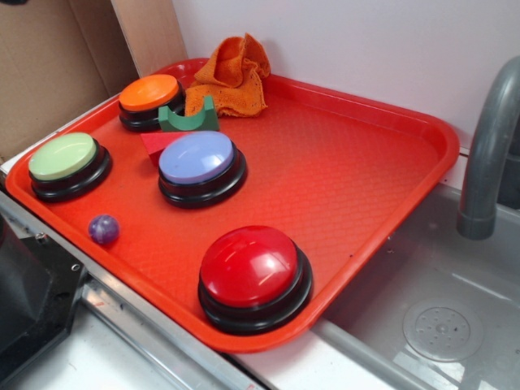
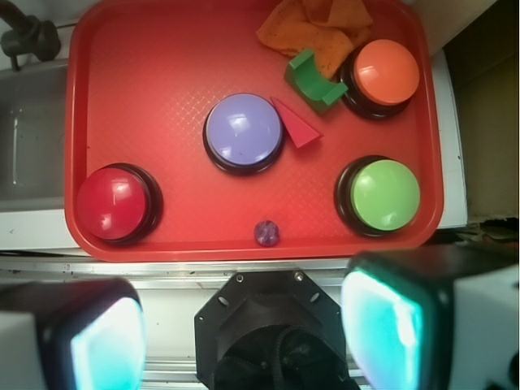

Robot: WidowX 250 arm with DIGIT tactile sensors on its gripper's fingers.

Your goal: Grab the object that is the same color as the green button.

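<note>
Only the wrist view shows the pincer (image 2: 244, 341), spread wide and empty above the tray's (image 2: 162, 73) near edge, while the dark green arch block (image 2: 313, 81) touches the orange button (image 2: 386, 71).

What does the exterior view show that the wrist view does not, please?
Only the exterior view shows the sink drain beside the tray. Only the wrist view shows the open tool, its pads wide apart, held high above the near rim. Both show the red tray, four buttons including the green button, the green arch block, the red wedge, the purple ball and the orange cloth.
</note>
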